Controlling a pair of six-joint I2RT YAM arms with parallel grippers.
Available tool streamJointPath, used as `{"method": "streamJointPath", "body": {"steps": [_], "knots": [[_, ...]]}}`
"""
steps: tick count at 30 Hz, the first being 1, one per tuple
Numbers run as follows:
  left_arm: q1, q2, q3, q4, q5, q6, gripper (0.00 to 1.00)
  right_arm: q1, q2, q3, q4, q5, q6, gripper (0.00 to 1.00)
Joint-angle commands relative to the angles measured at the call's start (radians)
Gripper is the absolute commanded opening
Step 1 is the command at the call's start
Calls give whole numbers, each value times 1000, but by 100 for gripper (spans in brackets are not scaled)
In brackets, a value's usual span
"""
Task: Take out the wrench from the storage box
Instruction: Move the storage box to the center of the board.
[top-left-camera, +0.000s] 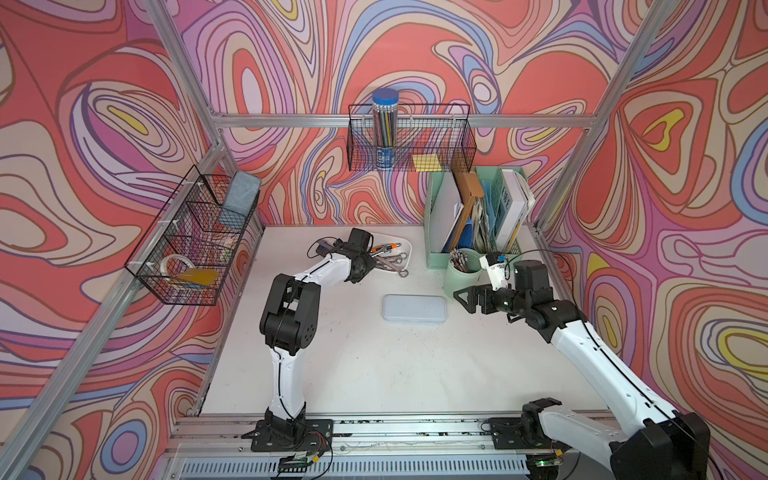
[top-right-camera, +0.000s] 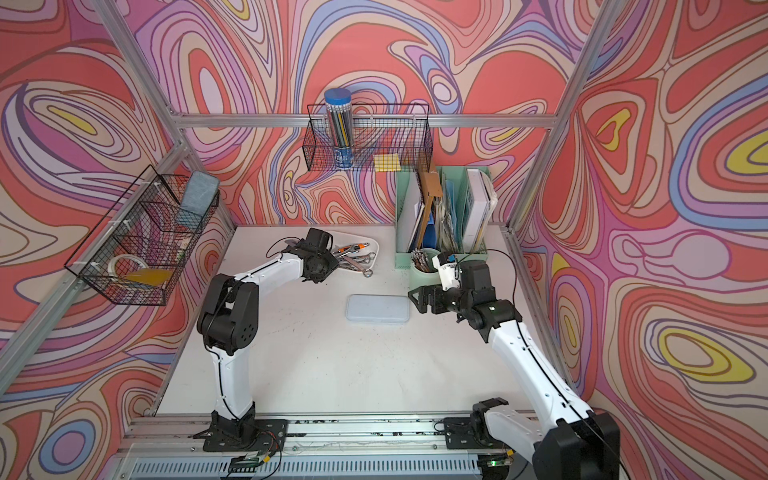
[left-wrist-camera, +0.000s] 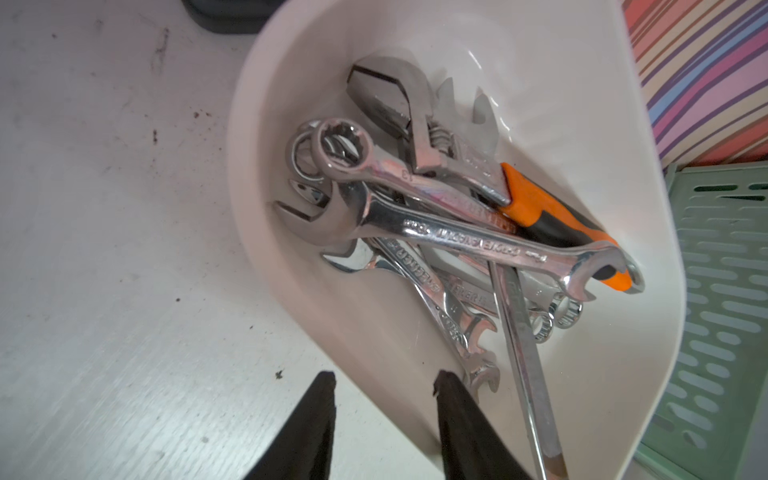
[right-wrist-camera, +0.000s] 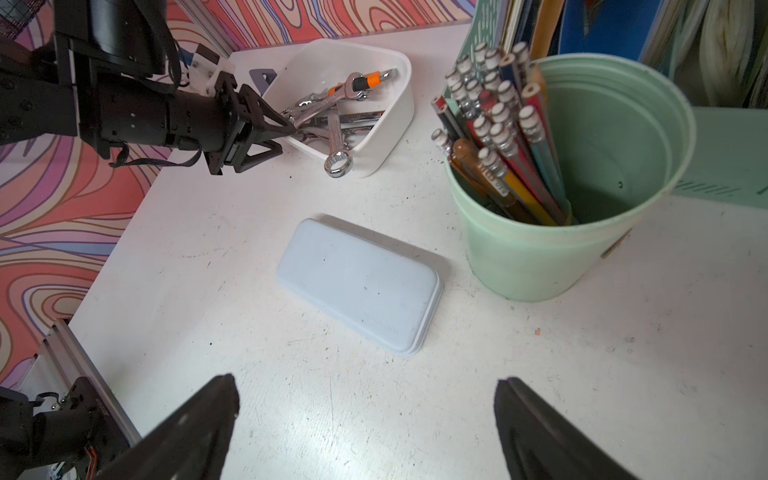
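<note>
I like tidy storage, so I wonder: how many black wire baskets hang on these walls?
2. One basket hangs on the left wall and holds a tape roll. The other basket hangs on the back wall and holds a tube of pencils and yellow sticky notes. None seems hidden.

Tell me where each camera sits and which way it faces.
Top views: high at the front, looking down over the white table; both arms show.
Left wrist: on the left arm, looking into the shallow white plastic storage box of steel wrenches; the left tool shows.
Right wrist: on the right arm, facing the flat pale blue lidded case; the right tool and left arm show.
Shared: both wrist views show the box.
</note>
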Motion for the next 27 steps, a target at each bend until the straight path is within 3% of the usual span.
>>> {"method": "streamJointPath", "body": {"steps": [1,11,19,27], "knots": [[-6,17,16,-66,-6,18,41,7,14,10,11,6,6,98],[-5,43,60,-102,-8,34,23,7,30,1,24,0,7,98],[21,55,81,-149,9,101,18,7,36,-8,30,-2,4,98],[58,64,136,-208,75,260,11,7,42,-7,33,-1,6,98]]}}
